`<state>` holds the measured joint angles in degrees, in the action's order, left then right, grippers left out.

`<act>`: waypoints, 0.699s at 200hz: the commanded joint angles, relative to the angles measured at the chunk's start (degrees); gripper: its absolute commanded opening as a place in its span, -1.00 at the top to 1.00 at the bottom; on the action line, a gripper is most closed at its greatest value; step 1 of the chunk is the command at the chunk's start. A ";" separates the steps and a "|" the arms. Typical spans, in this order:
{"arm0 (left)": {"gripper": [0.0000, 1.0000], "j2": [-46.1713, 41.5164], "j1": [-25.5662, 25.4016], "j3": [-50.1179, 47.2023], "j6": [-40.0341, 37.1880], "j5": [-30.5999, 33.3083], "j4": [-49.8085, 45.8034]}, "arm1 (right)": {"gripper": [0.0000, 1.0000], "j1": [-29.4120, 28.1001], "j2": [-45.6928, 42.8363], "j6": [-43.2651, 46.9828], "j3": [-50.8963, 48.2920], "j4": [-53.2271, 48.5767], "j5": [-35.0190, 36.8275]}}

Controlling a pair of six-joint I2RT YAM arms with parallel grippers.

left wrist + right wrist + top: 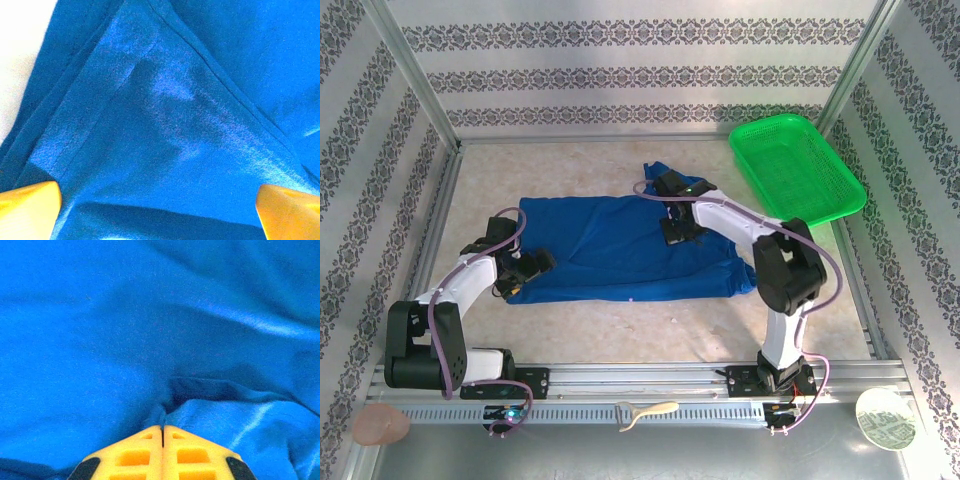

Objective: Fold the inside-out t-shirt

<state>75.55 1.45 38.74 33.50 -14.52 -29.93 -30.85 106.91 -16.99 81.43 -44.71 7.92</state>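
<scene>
Where the right gripper (162, 440) shows in its wrist cam, low centre of frame, it is clenched: yellow jaws pressed flat together, no gap. Blue cloth puckers into a dark crease right at the tips, so it reads as pinching a fold of the t-shirt (100, 340). Rest of that frame = blue fabric, soft ridges running down toward right edge.

Top cam: right gripper (678, 232) sits centre-right of frame, down on the shirt's upper right portion, arm reaching in from lower right. A bit of cloth sticks up beyond it at the shirt's top edge.

Left gripper (160, 205) is released: jaws wide apart at lower left & lower right corners of its wrist frame, w/ shirt lying beneath. Stitched seams run diagonally and meet near top centre. A hem edge lies along the left, w/ a strip of pale worktop (15, 60) beyond it, upper left. Top cam puts the left gripper (532, 263) at the shirt's left edge, centre-left of frame.

T-shirt lies spread roughly flat across mid worktop, plain blue side up, approx. rectangular, long axis left–right. Green mesh basket (798, 165) is upper right, apart from the shirt. On the near rail, bottom centre: cream utensil-like item (645, 412).
</scene>
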 commanded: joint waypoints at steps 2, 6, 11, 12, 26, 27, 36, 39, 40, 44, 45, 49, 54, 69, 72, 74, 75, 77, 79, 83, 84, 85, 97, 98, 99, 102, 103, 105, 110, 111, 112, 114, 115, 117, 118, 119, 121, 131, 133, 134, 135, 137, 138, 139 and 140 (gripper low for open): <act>-0.99 0.42 -0.51 -0.60 0.52 1.09 1.15 | 1.00 0.66 -3.14 -1.98 -0.84 1.72 0.03; -0.99 0.45 -0.51 -0.69 0.52 1.11 1.14 | 1.00 0.67 -3.06 -1.99 -0.71 1.70 -0.05; -0.99 0.44 -0.57 -0.64 0.47 1.11 1.11 | 1.00 0.67 -3.01 -1.91 -0.53 1.72 -0.29; -0.99 0.46 -0.57 -0.62 0.50 1.18 1.11 | 1.00 0.64 -2.93 -1.91 -0.51 1.72 -0.29; -0.99 0.39 -0.56 -0.67 0.47 1.16 1.10 | 1.00 0.62 -2.59 -2.24 -0.15 1.99 0.01; -0.99 0.34 -0.57 -0.64 0.45 1.16 1.10 | 1.00 0.62 -2.59 -2.29 -0.14 2.08 0.04; -0.99 0.42 -0.52 -0.66 0.50 1.16 1.10 | 1.00 0.62 -2.34 -2.70 0.04 2.55 0.27; -0.99 0.46 -0.55 -0.67 0.52 1.16 1.10 | 1.00 0.62 -2.18 -2.77 0.12 2.68 0.39; -0.99 0.42 -0.56 -0.68 0.52 1.16 1.10 | 1.00 0.62 -2.12 -2.78 0.17 2.73 0.49; -0.99 0.43 -0.57 -0.65 0.52 1.05 1.10 | 1.00 0.62 -1.96 -2.98 0.30 2.93 0.79; -0.99 0.45 -0.57 -0.62 0.52 1.06 1.10 | 1.00 0.62 -1.92 -3.01 0.35 2.99 0.96; -0.99 0.47 -0.50 -0.66 0.52 1.08 1.09 | 1.00 0.70 -1.68 -3.12 0.52 3.15 1.38; -0.99 0.43 -0.51 -0.63 0.58 1.07 1.14 | 1.00 0.72 -1.42 -3.38 0.61 3.47 2.01; -0.99 0.48 -0.54 -0.61 0.55 0.99 1.19 | 1.00 1.20 -0.71 -4.54 1.00 4.64 3.67; -0.99 0.52 -0.55 -0.58 0.52 1.00 1.07 | 1.00 1.31 -0.62 -4.79 1.01 4.96 4.02; -0.99 0.55 -0.57 -0.59 0.52 0.99 1.10 | 1.00 1.43 -0.58 -5.00 0.99 5.22 4.20; -0.99 0.56 -0.57 -0.55 0.52 0.95 1.10 | 1.00 1.46 -0.57 -5.12 1.00 5.32 4.25; -0.99 0.50 -0.57 -0.56 0.52 0.98 1.10 | 1.00 1.55 -0.57 -5.21 0.99 5.53 4.41; -0.99 0.48 -0.55 -0.52 0.47 0.99 1.06 | 1.00 1.64 -0.57 -5.48 1.05 5.80 4.59; -0.99 0.52 -0.52 -0.58 0.43 0.97 1.02 | 1.00 1.82 -0.51 -5.83 1.16 6.30 4.63; -0.99 0.50 -0.50 -0.59 0.43 0.98 1.02 | 1.00 1.88 -0.49 -5.93 1.18 6.39 4.64; -0.99 0.49 -0.54 -0.59 0.43 0.98 1.02 | 1.00 1.91 -0.48 -6.07 1.23 6.43 4.64; -0.99 0.46 -0.51 -0.59 0.36 1.01 0.85 | 1.00 2.28 -0.27 -6.77 1.90 7.32 5.07; -0.99 0.42 -0.50 -0.55 0.35 1.04 0.89 | 1.00 2.29 -0.24 -6.84 1.99 7.38 5.12; -0.99 0.45 -0.54 -0.57 0.35 1.06 0.86 | 1.00 2.33 -0.23 -6.88 2.03 7.46 5.19; -0.99 0.34 -0.55 -0.56 0.34 1.13 0.80 | 1.00 2.37 -0.09 -6.95 2.27 7.52 5.25; -0.99 0.37 -0.56 -0.58 0.34 1.15 0.78 | 1.00 2.37 -0.07 -7.02 2.39 7.57 5.30; -0.99 0.34 -0.55 -0.57 0.34 1.16 0.76 | 1.00 2.37 0.00 -7.20 2.54 7.58 5.34; -0.99 0.24 -0.56 -0.52 0.34 1.16 0.75 | 1.00 2.46 0.17 -7.46 3.09 7.75 5.51; -0.99 0.23 -0.52 -0.56 0.34 1.16 0.75 | 1.00 2.46 0.20 -7.49 3.20 7.77 5.56; -0.99 0.22 -0.55 -0.62 0.34 1.16 0.75 | 1.00 2.42 0.21 -7.51 3.29 7.83 5.63; -0.99 0.22 -0.57 -0.67 0.34 1.16 0.75 | 1.00 2.39 0.27 -7.59 3.47 7.80 5.73; -0.99 0.21 -0.57 -0.68 0.34 1.16 0.75 | 1.00 2.42 0.33 -7.65 3.52 7.84 5.76; -0.99 0.21 -0.51 -0.68 0.34 1.16 0.75 | 1.00 2.39 0.38 -7.69 3.73 7.92 5.78; -0.99 0.21 -0.51 -0.64 0.34 1.16 0.75 | 1.00 2.38 0.39 -7.74 3.78 7.94 5.78; -0.99 0.21 -0.54 -0.66 0.34 1.16 0.75 | 1.00 2.38 0.40 -7.77 3.80 7.96 5.83; -0.99 0.21 -0.50 -0.68 0.34 1.12 0.75 | 1.00 2.38 0.58 -7.87 4.00 8.01 5.89; -0.99 0.26 -0.57 -0.68 0.33 1.06 0.75 | 1.00 2.37 1.07 -8.39 4.84 8.15 6.00; -0.99 0.16 -0.51 -0.68 0.34 1.09 0.75 | 1.00 2.37 1.13 -8.49 4.90 8.19 5.98; -0.99 0.19 -0.54 -0.73 0.30 1.09 0.75 | 1.00 2.37 1.16 -8.58 4.98 8.21 6.02; -0.99 0.20 -0.56 -0.75 0.32 1.04 0.75 | 1.00 2.37 1.22 -8.62 5.06 8.22 5.99; -0.99 0.21 -0.50 -0.75 0.34 1.07 0.75 | 1.00 2.37 1.32 -8.79 5.20 8.42 5.92; -0.99 0.21 -0.54 -0.71 0.30 1.07 0.75 | 1.00 2.37 1.32 -8.79 5.20 8.42 5.92; -0.99 0.26 -0.51 -0.70 0.32 1.07 0.75 | 1.00 2.37 1.39 -8.86 5.26 8.46 5.90; -0.99 0.28 -0.50 -0.74 0.33 1.08 0.75 | 1.00 2.33 1.42 -8.90 5.29 8.52 5.89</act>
<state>75.57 1.45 38.68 33.50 -14.52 -29.93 -28.60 107.33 -23.24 83.66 -38.44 11.62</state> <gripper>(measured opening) 0.996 0.057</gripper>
